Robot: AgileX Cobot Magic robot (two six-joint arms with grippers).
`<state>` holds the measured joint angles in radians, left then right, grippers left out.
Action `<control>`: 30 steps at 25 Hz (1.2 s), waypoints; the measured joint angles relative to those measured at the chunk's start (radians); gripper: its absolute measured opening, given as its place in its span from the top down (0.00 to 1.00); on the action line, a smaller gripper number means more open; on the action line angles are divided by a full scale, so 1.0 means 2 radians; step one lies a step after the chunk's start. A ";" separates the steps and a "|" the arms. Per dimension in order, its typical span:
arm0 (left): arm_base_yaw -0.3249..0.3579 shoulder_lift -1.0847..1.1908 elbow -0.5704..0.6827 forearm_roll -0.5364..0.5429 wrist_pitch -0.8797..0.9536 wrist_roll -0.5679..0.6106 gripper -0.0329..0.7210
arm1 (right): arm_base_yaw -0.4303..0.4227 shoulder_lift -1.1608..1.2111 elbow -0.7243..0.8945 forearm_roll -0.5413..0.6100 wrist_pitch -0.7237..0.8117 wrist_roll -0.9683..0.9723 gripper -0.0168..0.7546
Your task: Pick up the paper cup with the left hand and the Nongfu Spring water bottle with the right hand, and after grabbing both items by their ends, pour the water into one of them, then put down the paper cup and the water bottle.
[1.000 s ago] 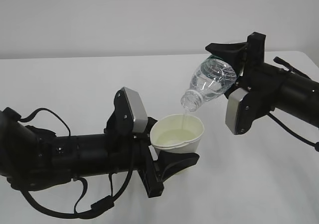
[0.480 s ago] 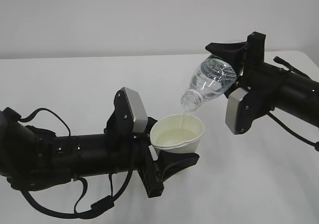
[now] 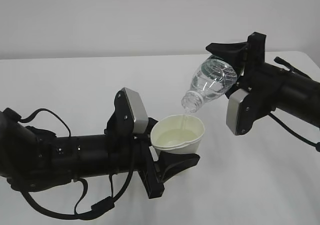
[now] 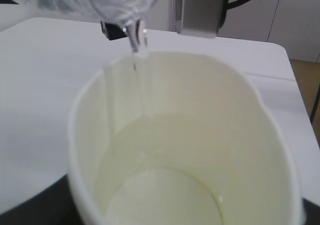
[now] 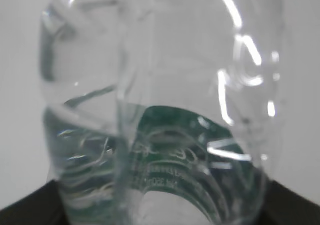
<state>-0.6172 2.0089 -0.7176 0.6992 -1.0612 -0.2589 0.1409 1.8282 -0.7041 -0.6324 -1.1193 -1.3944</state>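
1 small white tapered paper cup (image 3: 178,133) sits near centre above the white table (image 3: 75,85), pinched at its base by the left gripper (image 3: 172,157). Above and right of it, 1 clear ribbed plastic bottle with green label (image 3: 212,82) tilts neck-down, clamped by the right gripper (image 3: 239,67). A thin stream of water (image 4: 136,47) falls into the cup.

bottle (image 5: 160,110): clear ribbed plastic, fills view | label (image 5: 175,160): dark green, white marks | background: pale, blurred
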 joint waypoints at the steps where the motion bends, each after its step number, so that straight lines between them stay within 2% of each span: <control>1: 0.000 0.000 0.000 0.000 0.000 0.000 0.35 | 0.000 0.000 0.000 0.000 0.000 -0.001 0.38; 30: 0.000 0.000 0.000 0.000 0.000 0.000 0.35 | 0.000 0.000 -0.001 0.000 -0.003 -0.006 0.38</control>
<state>-0.6172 2.0089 -0.7176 0.6992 -1.0612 -0.2589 0.1409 1.8282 -0.7062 -0.6324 -1.1250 -1.4065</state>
